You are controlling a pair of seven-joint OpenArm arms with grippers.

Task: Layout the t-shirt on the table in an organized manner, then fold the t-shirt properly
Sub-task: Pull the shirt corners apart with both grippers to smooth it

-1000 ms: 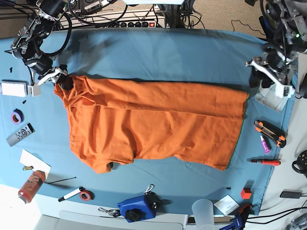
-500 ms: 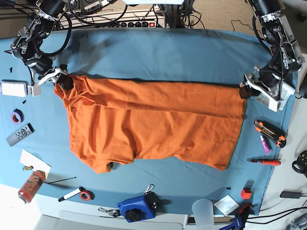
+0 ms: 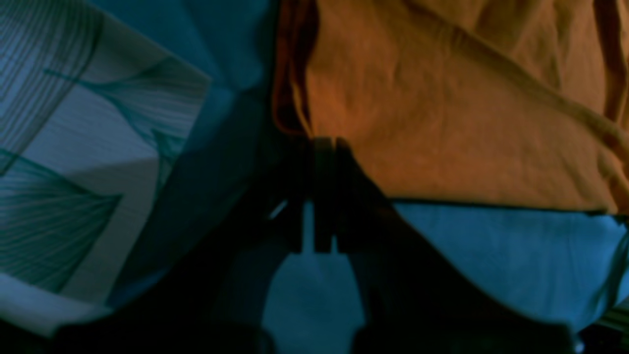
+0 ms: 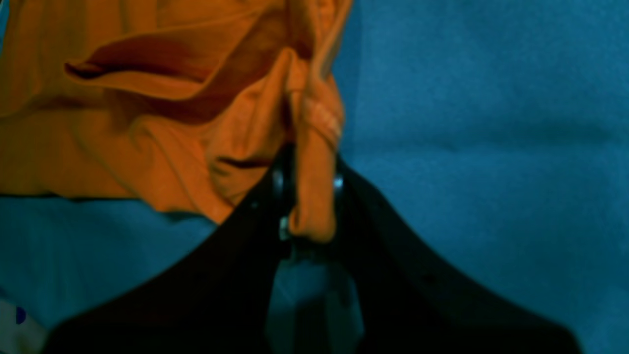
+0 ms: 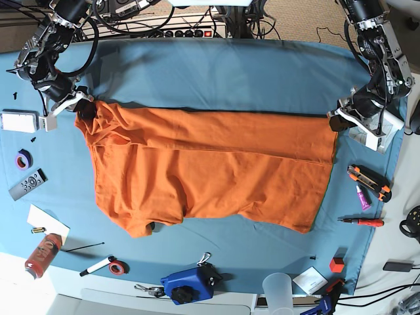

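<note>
The orange t-shirt (image 5: 210, 170) lies spread sideways on the blue-teal table (image 5: 216, 72), with its top edge stretched almost straight. My right gripper (image 5: 85, 108), at the left of the base view, is shut on a bunched fold of the t-shirt (image 4: 312, 206) at the shirt's upper left corner. My left gripper (image 5: 333, 121), at the right of the base view, sits at the shirt's upper right corner. In the left wrist view the left gripper (image 3: 322, 147) has its jaws together, with the tips on the corner of the t-shirt (image 3: 442, 123) at the hem.
A patterned white packet (image 5: 374, 134) lies just beyond my left gripper and also shows in the left wrist view (image 3: 73, 172). A utility knife (image 5: 369, 182) and a screwdriver (image 5: 361, 222) lie at the right edge. A remote (image 5: 27, 184), a tape roll (image 5: 23, 159) and a white box (image 5: 18, 121) lie at the left. A blue device (image 5: 189, 285) and a cup (image 5: 277, 289) stand at the front.
My left gripper came down and inward from the far right edge to the shirt's upper right corner. My right gripper barely moved, still holding its corner.
</note>
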